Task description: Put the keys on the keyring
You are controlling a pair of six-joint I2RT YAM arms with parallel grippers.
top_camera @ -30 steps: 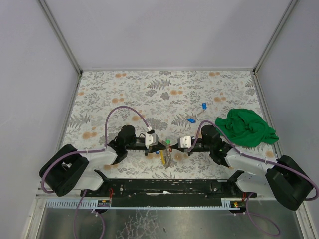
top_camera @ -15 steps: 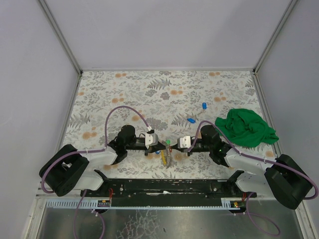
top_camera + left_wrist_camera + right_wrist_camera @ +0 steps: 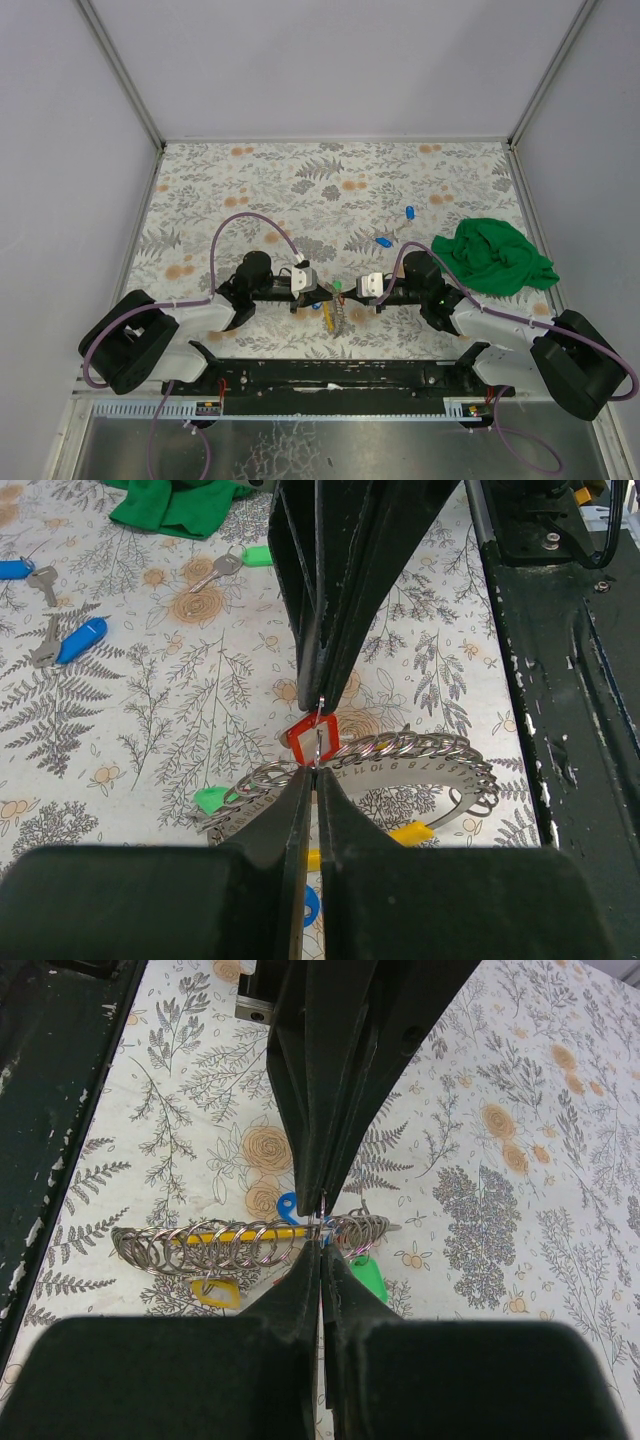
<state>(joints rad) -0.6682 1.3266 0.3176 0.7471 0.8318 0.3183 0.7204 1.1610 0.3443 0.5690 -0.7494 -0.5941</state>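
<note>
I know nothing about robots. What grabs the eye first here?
The left arm's fingers and right arm's fingers meet tip to tip at front centre, pinched shut on a silvery metal keyring with coloured tags. A crumpled green cloth lies right, two blue-tagged metal keys left of it.

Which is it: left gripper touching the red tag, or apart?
Touching. In the left wrist view, the shut fingertips of the left gripper meet the lower edge of the red tag, with no gap showing between them.
</note>
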